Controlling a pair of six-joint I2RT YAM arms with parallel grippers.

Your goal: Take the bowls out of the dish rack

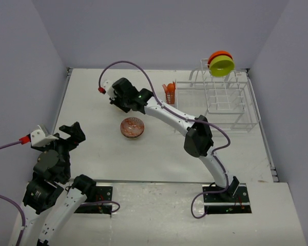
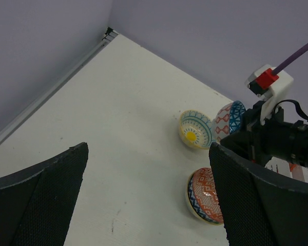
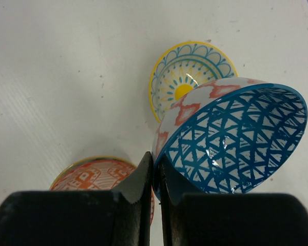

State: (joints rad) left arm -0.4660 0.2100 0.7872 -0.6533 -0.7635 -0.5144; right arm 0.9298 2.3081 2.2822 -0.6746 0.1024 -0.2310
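Idling at lower left with the left gripper (image 2: 149,154) spread wide, holding nothing. Mid-placement at centre: pinching the blue bowl (image 3: 231,138) by its rim in the right gripper (image 3: 155,169), tilted, well above the table (image 1: 92,102), near the yellow-rimmed bowl (image 3: 190,77) and red bowl (image 1: 132,127). Likely calls for lowering and letting go. Then off to the rack (image 1: 226,102), upper right, for the orange bowl (image 1: 219,54) and green bowl (image 1: 222,66)
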